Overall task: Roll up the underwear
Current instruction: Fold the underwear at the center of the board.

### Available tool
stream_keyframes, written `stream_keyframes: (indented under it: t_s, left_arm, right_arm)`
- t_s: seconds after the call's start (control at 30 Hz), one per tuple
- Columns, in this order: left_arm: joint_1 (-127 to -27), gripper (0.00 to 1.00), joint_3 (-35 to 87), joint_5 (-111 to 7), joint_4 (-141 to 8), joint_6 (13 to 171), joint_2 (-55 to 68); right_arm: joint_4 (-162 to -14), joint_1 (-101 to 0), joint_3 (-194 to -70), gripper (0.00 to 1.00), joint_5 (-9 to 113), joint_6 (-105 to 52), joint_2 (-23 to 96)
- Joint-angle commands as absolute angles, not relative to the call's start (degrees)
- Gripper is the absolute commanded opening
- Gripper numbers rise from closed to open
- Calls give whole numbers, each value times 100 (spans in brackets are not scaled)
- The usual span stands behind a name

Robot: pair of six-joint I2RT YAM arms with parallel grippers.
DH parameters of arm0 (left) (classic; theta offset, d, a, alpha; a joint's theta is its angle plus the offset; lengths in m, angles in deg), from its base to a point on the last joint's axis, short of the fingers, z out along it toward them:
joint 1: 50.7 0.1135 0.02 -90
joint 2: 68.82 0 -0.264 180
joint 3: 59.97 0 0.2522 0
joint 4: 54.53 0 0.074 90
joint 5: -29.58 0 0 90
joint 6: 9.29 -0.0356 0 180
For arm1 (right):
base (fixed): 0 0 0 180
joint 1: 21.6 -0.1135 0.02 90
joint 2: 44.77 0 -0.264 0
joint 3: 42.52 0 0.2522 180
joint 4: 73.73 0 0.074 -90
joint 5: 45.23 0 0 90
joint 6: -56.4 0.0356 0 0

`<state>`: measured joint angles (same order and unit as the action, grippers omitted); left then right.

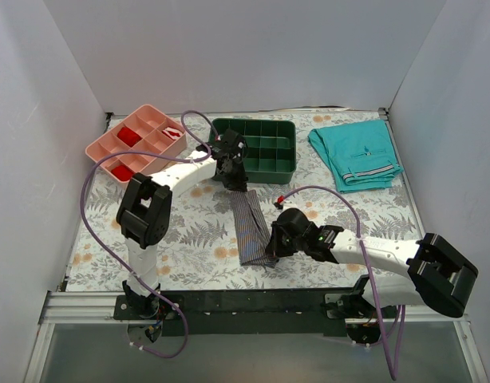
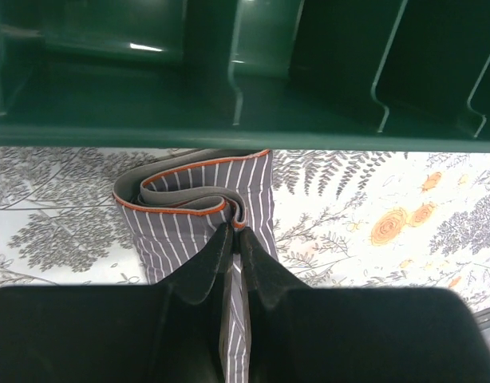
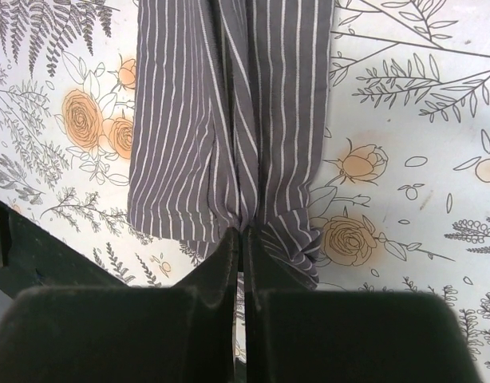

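On the table (image 1: 389,215) I count one underwear (image 1: 251,231), one pair of teal shorts (image 1: 357,155) and two trays, a green tray (image 1: 257,148) and a pink tray (image 1: 137,142). There are two arms, each with one gripper.

The underwear lies as a long narrow strip between the two grippers, from just beside the green tray toward the near edge of the table. It is grey with thin white stripes. Its waistband (image 2: 189,209) has an orange edge and is curled over at the far end.

The left gripper (image 2: 235,231) is clenched on this curled end. The right gripper (image 3: 243,235) is clenched on the near hem, where the cloth bunches.

From above, both gripper bodies hide their fingertips. The red things in the pink tray are too small to make out.
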<state>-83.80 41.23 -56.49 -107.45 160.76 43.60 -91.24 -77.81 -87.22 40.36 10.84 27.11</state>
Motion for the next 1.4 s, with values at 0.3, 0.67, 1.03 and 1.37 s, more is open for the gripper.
stream_keyframes:
  t_s: [0.3, 0.67, 1.03, 1.37]
  left_arm:
    - [-8664, 0, 4652, -5233, -10451, 15744, 4851]
    - [-8699, 2, 4810, -5303, -10363, 15796, 4974]
    - [-8761, 14, 4933, -5014, -10363, 15717, 5282]
    - [-8814, 29, 5030, -4855, -10319, 15691, 5168]
  right_arm:
    - [-9303, -7750, -8748, 1, 4011, 1210, 2941]
    - [-9329, -7741, -8730, 1, 4064, 1307, 3038]
    - [-9523, -7724, -8827, 1, 4038, 1351, 3214]
    - [-9540, -7671, -8739, 14, 3976, 1430, 3073]
